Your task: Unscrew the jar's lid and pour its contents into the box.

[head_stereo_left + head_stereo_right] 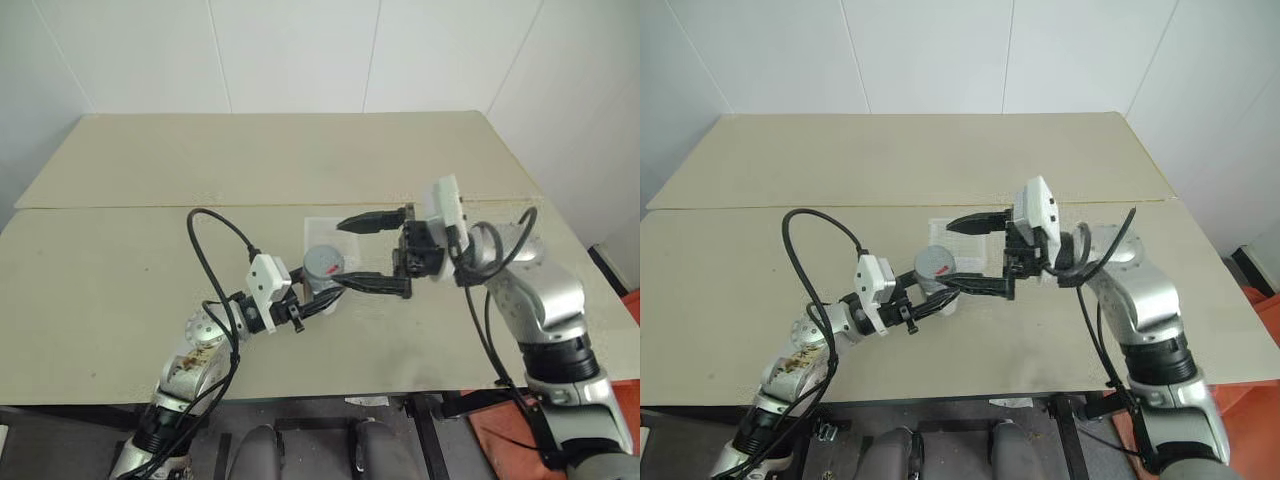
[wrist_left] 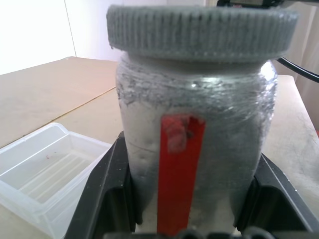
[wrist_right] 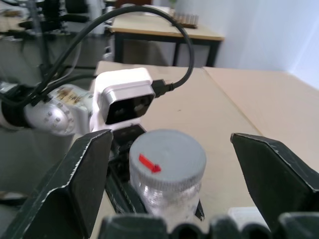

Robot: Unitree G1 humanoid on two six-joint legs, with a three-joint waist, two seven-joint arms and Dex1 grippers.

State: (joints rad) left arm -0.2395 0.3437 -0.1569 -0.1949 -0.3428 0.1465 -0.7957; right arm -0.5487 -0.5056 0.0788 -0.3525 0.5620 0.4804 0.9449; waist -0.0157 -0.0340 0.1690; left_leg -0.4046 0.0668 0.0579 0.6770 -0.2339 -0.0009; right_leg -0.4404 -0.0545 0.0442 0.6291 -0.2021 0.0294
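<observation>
The jar [image 2: 194, 139] stands upright above the table, its silvery body with a red strip clamped between the two fingers of my left gripper [image 1: 312, 298], which is shut on it. The ribbed grey lid [image 3: 167, 157] with a small red mark sits on the jar. My right gripper [image 3: 169, 144] is open, pointing toward my left arm; its fingers [image 3: 75, 184] stand wide on either side of the lid without touching it. The clear box [image 2: 45, 169] lies on the table just beyond the jar, also seen as the box [image 1: 318, 232]. The contents are hidden inside the jar.
The beige table [image 1: 120, 270] has a seam running across its middle and a front edge close under my arms. A black cable [image 1: 205, 250] loops over my left forearm. White walls stand behind the table.
</observation>
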